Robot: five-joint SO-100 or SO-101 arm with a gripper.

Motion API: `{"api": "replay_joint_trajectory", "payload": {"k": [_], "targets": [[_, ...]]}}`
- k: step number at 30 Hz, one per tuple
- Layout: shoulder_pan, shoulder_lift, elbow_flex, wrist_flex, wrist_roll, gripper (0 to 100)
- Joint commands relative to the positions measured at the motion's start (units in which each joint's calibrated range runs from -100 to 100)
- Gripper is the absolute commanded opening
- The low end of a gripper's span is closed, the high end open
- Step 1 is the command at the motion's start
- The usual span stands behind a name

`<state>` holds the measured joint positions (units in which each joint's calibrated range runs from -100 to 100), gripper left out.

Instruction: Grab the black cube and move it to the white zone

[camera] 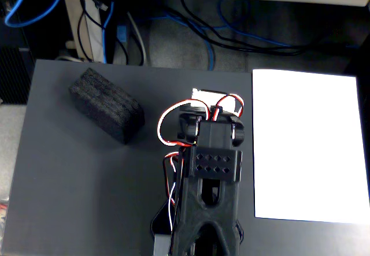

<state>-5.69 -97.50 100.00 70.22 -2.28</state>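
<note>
Fixed view from above: the black cube (107, 105) lies on the dark grey bench (75, 198) at about ten o'clock from the arm (209, 175), well apart from it. The white zone (306, 146) lies at three o'clock. The fingers are hidden beneath the arm's body, so whether they are released or clenched cannot be told.

In the fixed view the arm (208, 192) covers its own front end, so the tool cannot be seen and its jaws cannot be judged. The arm's base runs off the bottom edge. The white zone (306, 146) only just reaches the right edge, so its far side can be seen. The desk (87, 198) runs off the bottom edge, and the arm hides part of its surface.
</note>
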Motion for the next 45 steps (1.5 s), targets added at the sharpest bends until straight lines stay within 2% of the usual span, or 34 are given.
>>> {"api": "replay_joint_trajectory", "payload": {"k": [1,20,22,25,28,30,32,35,38,41,45], "targets": [[0.7,-0.4,0.0,0.4,0.4,6],[0.7,-0.5,-0.1,-0.2,0.0,6],[0.7,-0.5,-1.2,-4.9,0.1,6],[0.0,-0.5,-15.6,-14.5,0.3,6],[-0.2,0.6,-29.6,-15.9,0.7,6],[-6.9,0.8,-33.3,-15.5,1.8,6],[-17.6,2.5,-33.9,-11.5,3.5,6],[-24.7,17.4,-38.2,-10.4,5.3,6],[-27.3,40.4,-56.8,-9.7,8.4,6],[-34.5,63.1,-71.4,-8.3,10.9,6],[-40.5,80.4,-95.0,6.7,15.3,7]]}}
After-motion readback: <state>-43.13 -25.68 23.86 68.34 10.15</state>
